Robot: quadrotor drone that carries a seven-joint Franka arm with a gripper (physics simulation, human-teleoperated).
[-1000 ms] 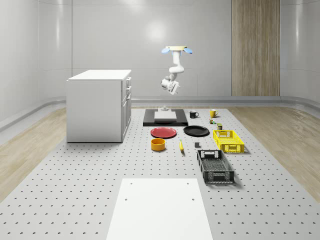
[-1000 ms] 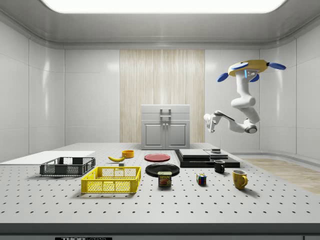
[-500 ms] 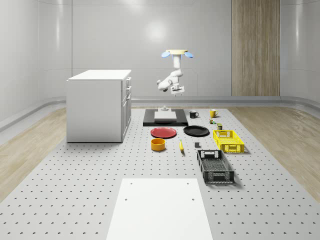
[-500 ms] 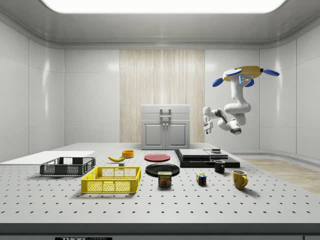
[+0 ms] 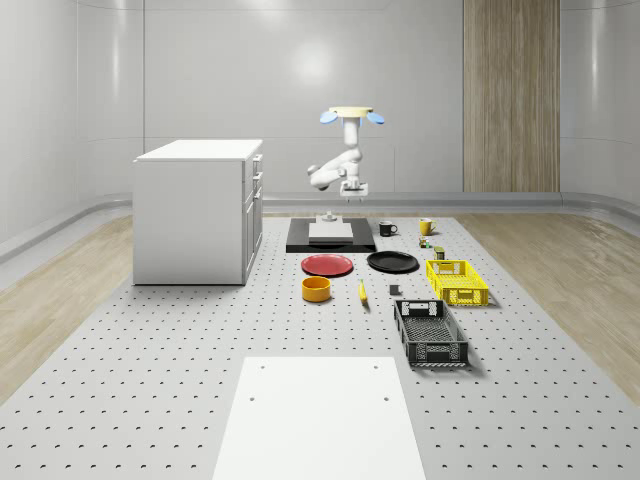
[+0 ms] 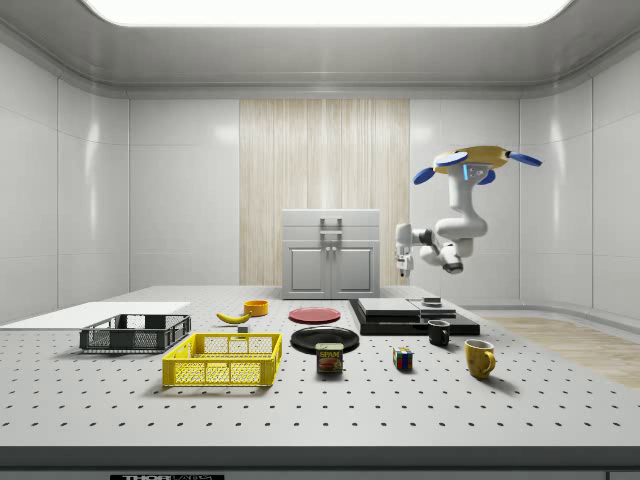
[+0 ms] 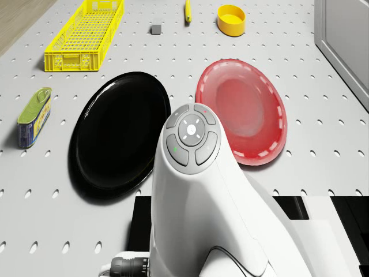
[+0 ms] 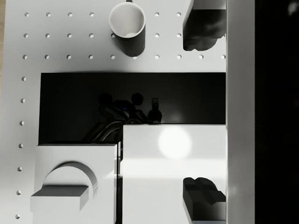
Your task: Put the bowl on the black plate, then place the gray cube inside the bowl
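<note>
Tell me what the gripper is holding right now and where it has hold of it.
Nothing is held. The gripper hangs in the air above the black slab while the drone hovers; the yellow bowl and gray cube lie untouched on the table.

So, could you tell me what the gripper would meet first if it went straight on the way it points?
Probably the white block on the black slab directly beneath the gripper; depth is uncertain.

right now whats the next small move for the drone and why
Probably carry on toward the yellow bowl, lowering the arm as it goes. The drone hovers above the black platform at the table's far end, with the gripper high in the air, while the bowl sits well away, past the red plate. The black plate lies bare.
</note>
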